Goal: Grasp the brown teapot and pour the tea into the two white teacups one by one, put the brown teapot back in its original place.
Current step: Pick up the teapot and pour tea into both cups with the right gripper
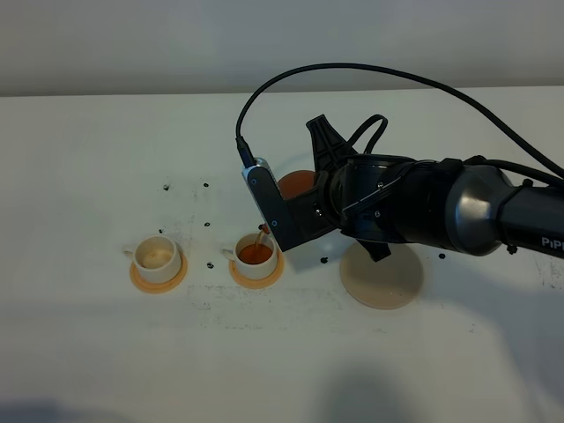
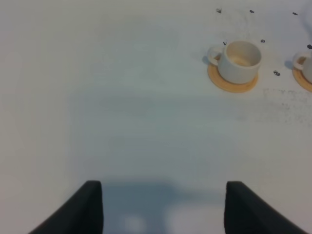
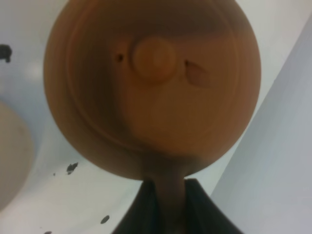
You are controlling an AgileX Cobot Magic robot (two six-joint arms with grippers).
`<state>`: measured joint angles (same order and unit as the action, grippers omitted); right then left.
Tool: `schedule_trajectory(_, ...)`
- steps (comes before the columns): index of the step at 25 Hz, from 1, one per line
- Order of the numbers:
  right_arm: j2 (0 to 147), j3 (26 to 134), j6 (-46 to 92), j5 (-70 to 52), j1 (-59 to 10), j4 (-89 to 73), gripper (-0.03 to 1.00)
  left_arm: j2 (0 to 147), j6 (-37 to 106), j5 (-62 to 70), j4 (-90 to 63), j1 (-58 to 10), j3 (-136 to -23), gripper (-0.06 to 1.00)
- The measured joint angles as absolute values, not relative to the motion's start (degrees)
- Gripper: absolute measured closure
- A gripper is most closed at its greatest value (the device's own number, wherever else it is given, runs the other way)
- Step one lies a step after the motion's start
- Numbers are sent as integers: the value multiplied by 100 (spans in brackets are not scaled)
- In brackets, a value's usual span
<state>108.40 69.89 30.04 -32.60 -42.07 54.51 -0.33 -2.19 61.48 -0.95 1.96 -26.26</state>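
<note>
The brown teapot hangs tipped, spout down, over the right white teacup, and a thin stream of tea runs into it. That cup holds reddish tea. In the right wrist view the teapot fills the frame, lid and knob facing the camera, with my right gripper shut on its loop handle. The left white teacup stands on its orange saucer, pale inside. The beige coaster lies bare under the right arm. My left gripper is open above bare table, well away from the cups.
Small dark specks are scattered on the white table around the cups. The right arm's bulky black body and cable reach over the coaster. The second saucer just shows at the left wrist view's edge.
</note>
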Motion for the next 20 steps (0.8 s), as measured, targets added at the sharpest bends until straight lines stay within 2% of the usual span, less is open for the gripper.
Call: schedule_trajectory(20, 10840, 6989, 3091, -3186, -4264, 5755, 84, -33, -219, 6148, -95, 196, -2626, 41)
